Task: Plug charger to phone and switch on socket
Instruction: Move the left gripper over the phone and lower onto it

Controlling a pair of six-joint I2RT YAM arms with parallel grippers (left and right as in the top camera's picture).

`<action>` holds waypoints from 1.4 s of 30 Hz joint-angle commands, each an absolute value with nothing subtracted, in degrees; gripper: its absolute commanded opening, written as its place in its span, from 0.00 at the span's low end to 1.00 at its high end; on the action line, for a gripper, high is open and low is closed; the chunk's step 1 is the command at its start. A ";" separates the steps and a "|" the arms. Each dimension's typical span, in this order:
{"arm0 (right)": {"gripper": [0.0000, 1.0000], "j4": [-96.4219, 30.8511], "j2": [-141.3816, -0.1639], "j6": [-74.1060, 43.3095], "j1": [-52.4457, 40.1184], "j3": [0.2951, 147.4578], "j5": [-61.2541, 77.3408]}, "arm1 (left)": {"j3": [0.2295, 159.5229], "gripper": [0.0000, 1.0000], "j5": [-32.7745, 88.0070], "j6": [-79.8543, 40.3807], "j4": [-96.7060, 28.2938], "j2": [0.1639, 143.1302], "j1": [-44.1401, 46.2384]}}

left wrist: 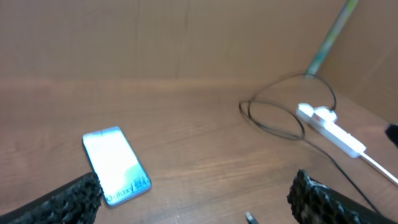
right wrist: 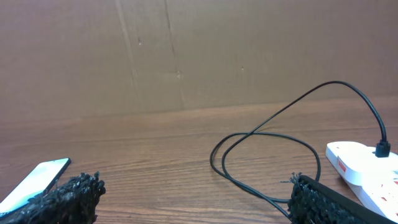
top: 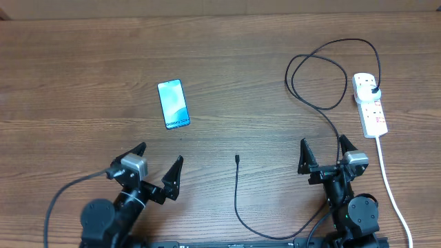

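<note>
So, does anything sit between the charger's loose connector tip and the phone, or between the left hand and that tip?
Nothing visible does. Only bare table lies between the connector tip and the phone, and between the left hand and the tip.

The slim rectangular smartphone (top: 173,104) has black edges and a light blue-teal screen (dark lettering along its lower end). The long thin charger cable (top: 236,186) is plain black. The elongated plastic power strip (top: 372,110) is white with red markings, its thick cord (top: 389,179) white. The wooden table (top: 83,62) shows brown streaked grain.
</note>
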State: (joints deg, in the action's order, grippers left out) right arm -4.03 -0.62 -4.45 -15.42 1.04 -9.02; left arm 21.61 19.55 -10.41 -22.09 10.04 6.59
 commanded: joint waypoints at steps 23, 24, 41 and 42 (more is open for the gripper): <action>1.00 -3.75 -0.19 -4.25 -15.25 0.45 -9.41 | 79.24 0.99 70.32 -12.27 -49.30 69.01 6.39; 1.00 -3.75 -0.19 -4.23 -15.25 0.45 -9.41 | 79.24 1.00 70.28 -12.25 -49.28 69.58 6.39; 1.00 -3.75 -0.19 -4.23 -15.25 0.45 -9.41 | 79.24 0.04 29.39 -23.38 -51.07 81.91 9.21; 1.00 -3.75 -0.19 -4.25 -15.25 0.45 -9.39 | 79.24 0.04 26.63 -24.80 -51.20 82.78 9.76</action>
